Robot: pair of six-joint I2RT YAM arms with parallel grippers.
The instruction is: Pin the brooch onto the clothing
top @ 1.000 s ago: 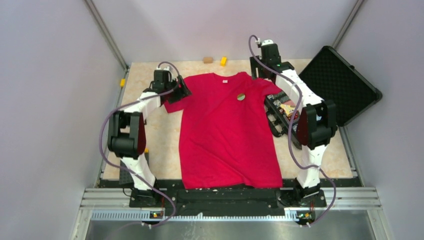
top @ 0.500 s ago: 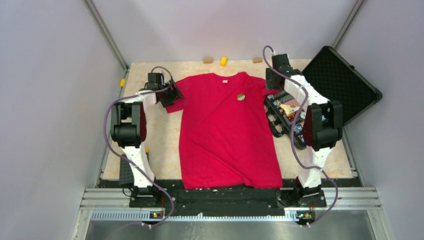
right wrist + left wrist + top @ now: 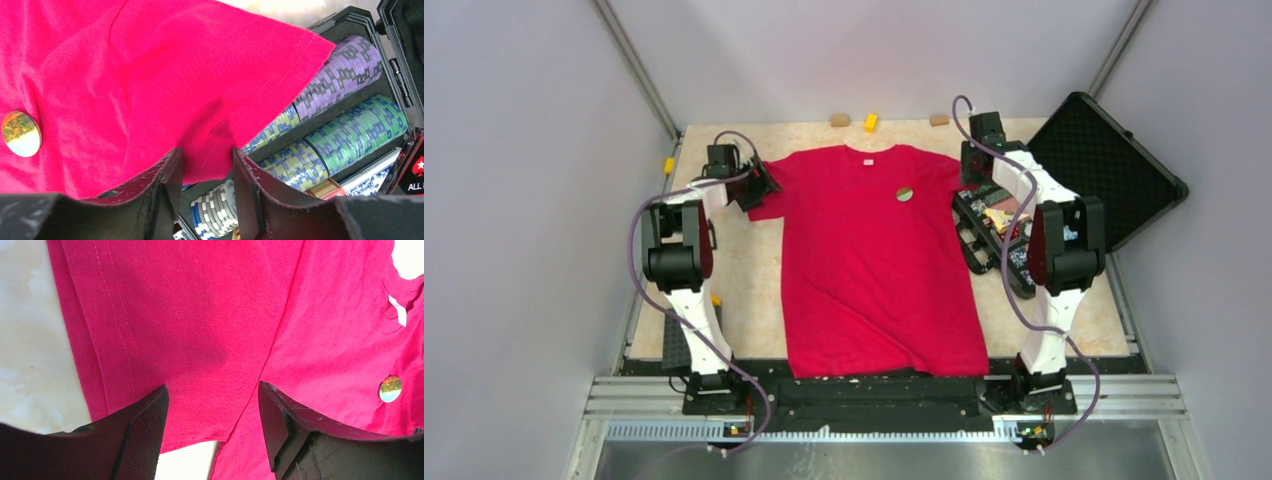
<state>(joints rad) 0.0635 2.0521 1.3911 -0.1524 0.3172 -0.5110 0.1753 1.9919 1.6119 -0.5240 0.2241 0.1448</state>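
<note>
The red T-shirt (image 3: 874,250) lies flat on the table, collar at the far side. The small round brooch (image 3: 905,194) sits on its chest right of the collar; it also shows in the left wrist view (image 3: 390,389) and the right wrist view (image 3: 20,133). My left gripper (image 3: 759,183) is open and empty above the shirt's left sleeve (image 3: 165,330). My right gripper (image 3: 971,175) is closing on the right sleeve's hem (image 3: 240,100), which overlaps the case.
An open black case (image 3: 1092,170) stands at the right, its tray (image 3: 350,127) holding rows of poker chips and cards. Small yellow and tan blocks (image 3: 870,121) lie along the far table edge. A yellow block (image 3: 668,165) sits at the left edge.
Both arms have drawn outward from the shirt: the left gripper moved left along the sleeve, the right gripper moved right and toward the near side, over the case edge. The shirt's upper part and the brooch shifted slightly left.
</note>
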